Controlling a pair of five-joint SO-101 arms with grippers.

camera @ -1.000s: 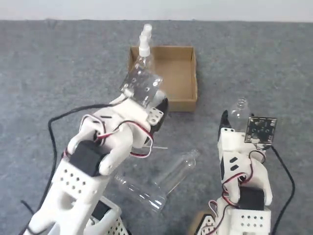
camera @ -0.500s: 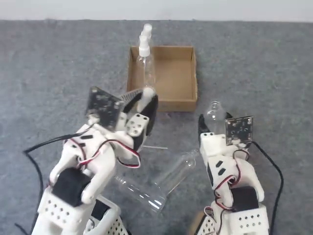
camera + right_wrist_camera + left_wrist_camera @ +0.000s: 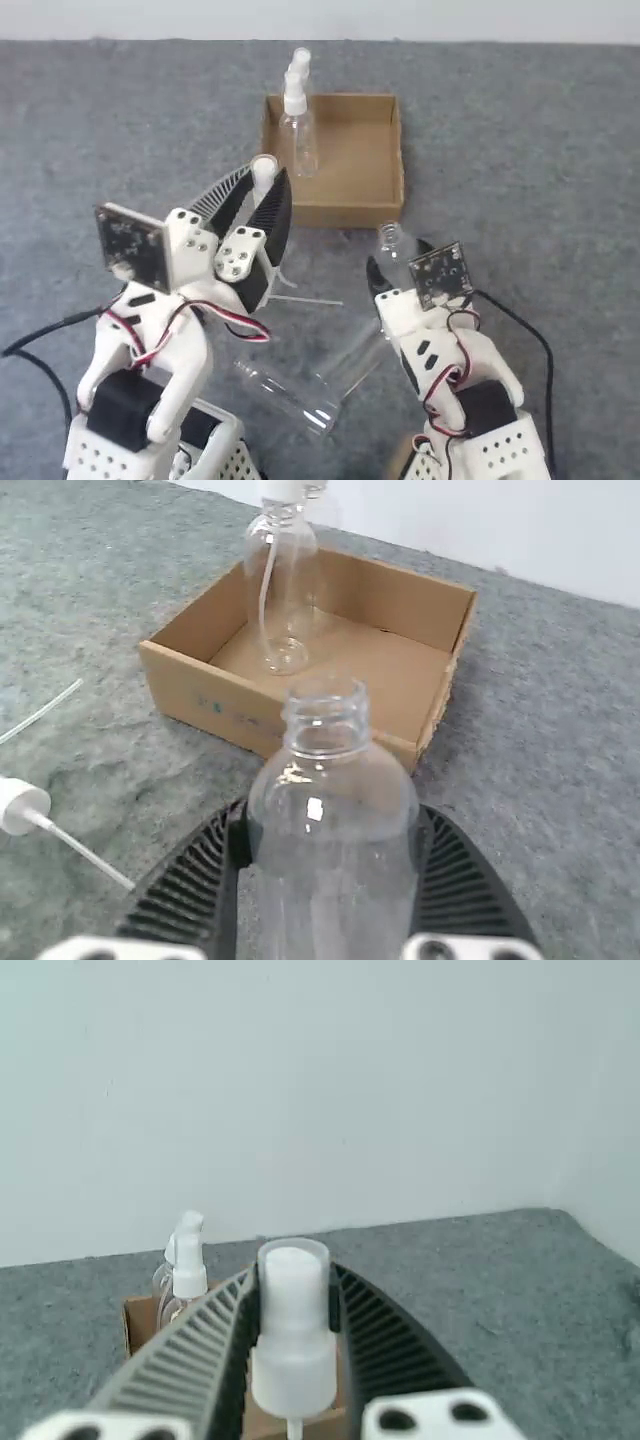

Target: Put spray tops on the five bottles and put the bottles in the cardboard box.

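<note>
My left gripper (image 3: pixel 265 180) is shut on a white spray top (image 3: pixel 263 168), held upright in front of the cardboard box (image 3: pixel 385 150); in the left wrist view the spray top (image 3: pixel 293 1325) sits between the ribbed fingers (image 3: pixel 195 1360). My right gripper (image 3: pixel 398 255) is shut on an upright clear bottle (image 3: pixel 390 238) with an open neck, right of the left gripper; the right wrist view has this bottle (image 3: pixel 330 810) before the box (image 3: pixel 200 680). Two bottles with spray tops (image 3: pixel 298 115) stand in the box's left side.
Two clear bottles without tops lie on the grey carpet between the arms, one (image 3: pixel 365 345) pointing toward the box, the other (image 3: pixel 285 392) nearer the arm bases. A loose spray top (image 3: pixel 20 805) with its thin tube lies near the left gripper.
The left gripper has risen and moved left, carrying a spray top. The right arm has swung left with its bottle, closer to the left gripper.
</note>
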